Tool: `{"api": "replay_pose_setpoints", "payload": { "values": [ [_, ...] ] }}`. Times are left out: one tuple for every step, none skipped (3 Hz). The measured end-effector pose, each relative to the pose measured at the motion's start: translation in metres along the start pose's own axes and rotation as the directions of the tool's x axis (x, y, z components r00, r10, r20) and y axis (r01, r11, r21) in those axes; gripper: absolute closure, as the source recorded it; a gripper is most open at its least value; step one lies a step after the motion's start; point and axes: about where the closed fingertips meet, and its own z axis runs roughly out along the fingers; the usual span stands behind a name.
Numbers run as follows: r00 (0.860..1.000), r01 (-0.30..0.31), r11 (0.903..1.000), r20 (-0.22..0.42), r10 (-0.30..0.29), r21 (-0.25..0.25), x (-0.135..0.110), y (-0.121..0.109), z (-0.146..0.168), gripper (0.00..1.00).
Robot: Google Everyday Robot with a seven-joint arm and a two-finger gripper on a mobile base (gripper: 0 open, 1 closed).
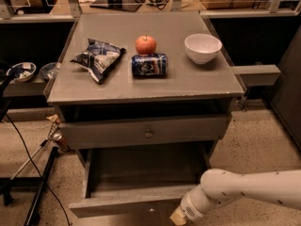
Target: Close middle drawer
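Middle drawer (123, 205) stands well out, low under the surface (197, 86), w/ the gripper (178, 216) at the right end of its front, prob. placed to push it in; open or closed, can't tell.

Low at the bottom edge, the hand (178, 217); front of the pulled-out middle drawer (123, 205) just beside it; upper drawer (141, 132), apple (146, 44) and bowl (202, 47) well above.
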Motion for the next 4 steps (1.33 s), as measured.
{"api": "replay_pose_setpoints", "payload": {
  "values": [
    [1.0,0.002,0.999,0.014,-0.002,-0.044,-0.0132,-0.0109,0.023,1.0],
    [1.0,0.002,0.9991,0.014,-0.002,-0.043,-0.0133,-0.0113,0.0228,1.0],
    [1.0,0.002,0.9991,0.014,-0.002,-0.043,-0.0133,-0.0113,0.0229,0.82],
    [1.0,0.002,0.9991,0.014,-0.002,-0.043,-0.0133,-0.0113,0.0229,0.59]
  ]
}}
